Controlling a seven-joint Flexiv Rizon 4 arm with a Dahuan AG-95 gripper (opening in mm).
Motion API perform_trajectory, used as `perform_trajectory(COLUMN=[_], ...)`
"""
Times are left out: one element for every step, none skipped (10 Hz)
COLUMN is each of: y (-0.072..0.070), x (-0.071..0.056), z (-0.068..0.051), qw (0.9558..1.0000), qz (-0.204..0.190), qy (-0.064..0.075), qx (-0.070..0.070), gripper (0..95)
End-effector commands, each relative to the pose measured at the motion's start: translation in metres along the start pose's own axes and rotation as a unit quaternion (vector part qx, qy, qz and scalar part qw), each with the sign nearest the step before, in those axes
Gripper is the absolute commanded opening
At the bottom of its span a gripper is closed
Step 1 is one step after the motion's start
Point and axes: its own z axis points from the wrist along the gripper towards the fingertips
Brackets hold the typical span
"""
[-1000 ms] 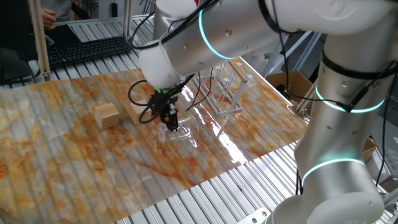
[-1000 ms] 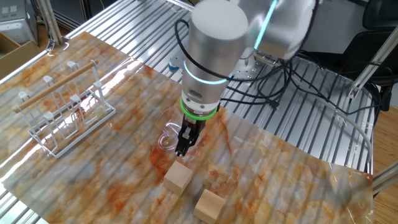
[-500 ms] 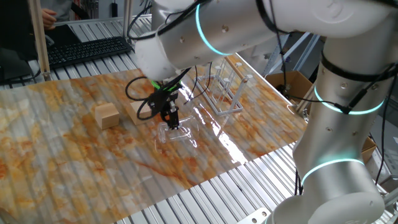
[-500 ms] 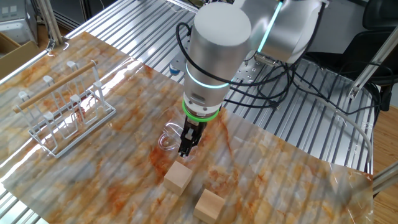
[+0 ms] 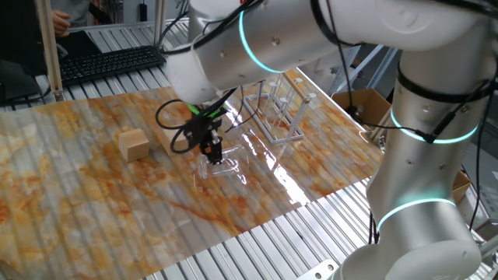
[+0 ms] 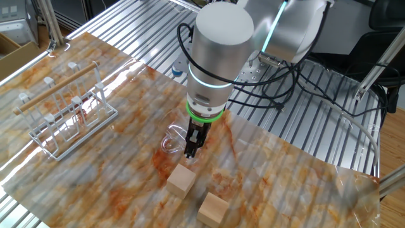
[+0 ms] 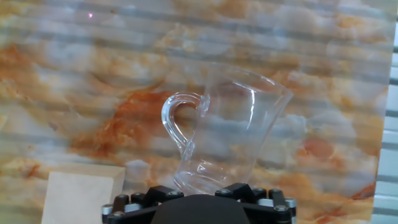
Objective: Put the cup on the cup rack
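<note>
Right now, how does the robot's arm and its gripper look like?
The arm is thick, rounded silver-grey segments with glowing cyan rings at the joints and a green ring near the wrist. Black cables loop beside the small black gripper.

Marbled orange sheet (image 5: 93, 187) covers slatted metal table (image 5: 264, 249).

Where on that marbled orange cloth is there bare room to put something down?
The widest bare stretch is the near-left cloth, in front of the tan wooden cube. Another strip lies between the clear glass handled cup and the white wire cup rack. It is crowded around the cup, where the tool and two cubes sit close.
</note>
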Motion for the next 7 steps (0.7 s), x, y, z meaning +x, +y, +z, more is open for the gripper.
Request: perform_trajectory(y=[0.0028,0.0028,0.0028,0.0028,0.0028,0.0028,0.0028], x=[0.0003,0.0003,0.0003,0.0003,0.0003,0.0003,0.0003], z=[0.0029,0.0029,0.0029,0.0029,0.0029,0.0029,0.0029], qw=[0.9998,0.9996,0.9995,0.9990,0.9990,0.9992,0.9991], qz=[-0.019,-0.027,-0.025,-0.017,-0.011,0.002,0.015], qy=[0.001,0.000,0.011,0.028,0.026,0.015,0.011], qx=[0.004,0.005,0.015,0.030,0.035,0.038,0.038], gripper=[0.0,0.0,0.0,0.0,0.0,0.0,0.0])
